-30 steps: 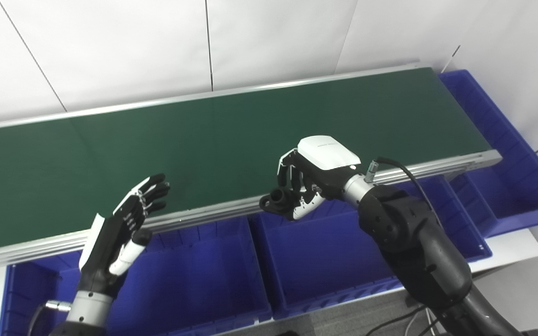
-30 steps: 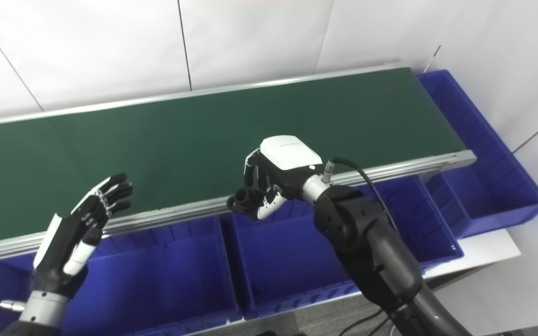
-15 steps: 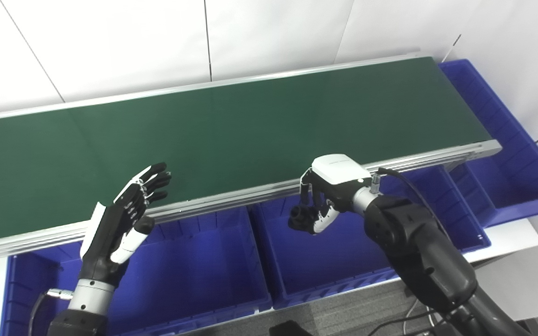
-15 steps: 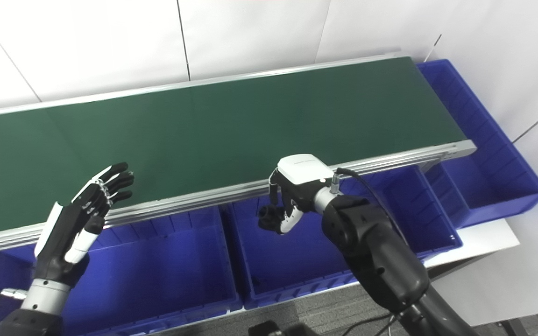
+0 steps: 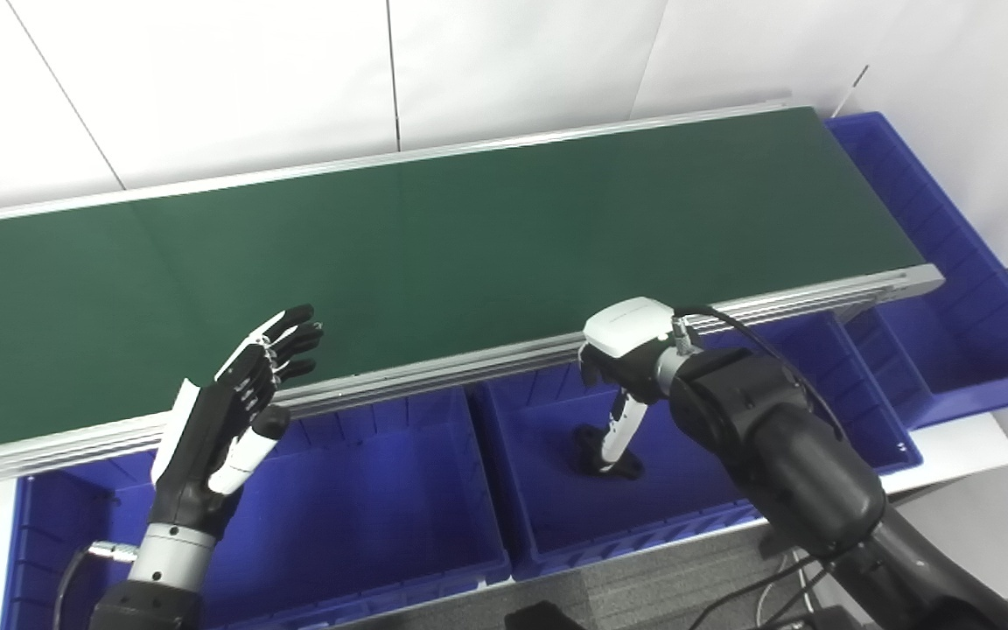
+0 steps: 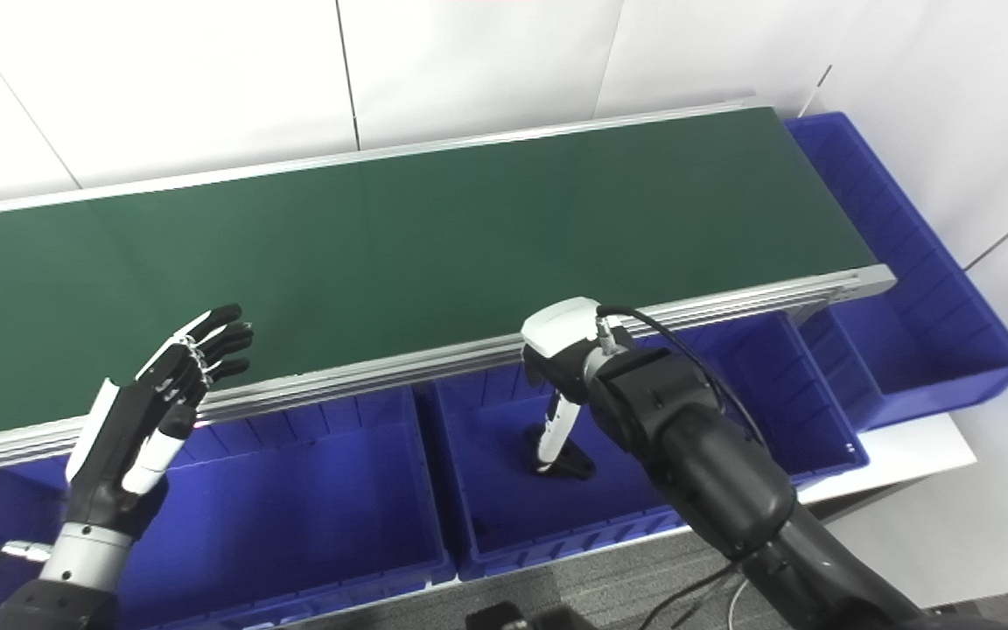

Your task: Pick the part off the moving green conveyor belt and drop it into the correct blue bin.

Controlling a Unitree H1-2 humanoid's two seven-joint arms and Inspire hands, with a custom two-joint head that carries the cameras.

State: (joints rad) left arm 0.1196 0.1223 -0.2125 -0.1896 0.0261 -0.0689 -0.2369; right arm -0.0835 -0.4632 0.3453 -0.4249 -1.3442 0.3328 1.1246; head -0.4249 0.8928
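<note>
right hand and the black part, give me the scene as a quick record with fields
part: small black plastic part, on the floor of the middle blue plastic bin
right hand: right hand, lowered into that bin, fingers pointing down at the part; whether it grips the part cannot be told
left hand: left hand, open, fingers spread, raised at the near rail, holding nothing
conveyor: long green conveyor belt, nothing visible on it
other bins: left blue bin and right end blue bin
</note>
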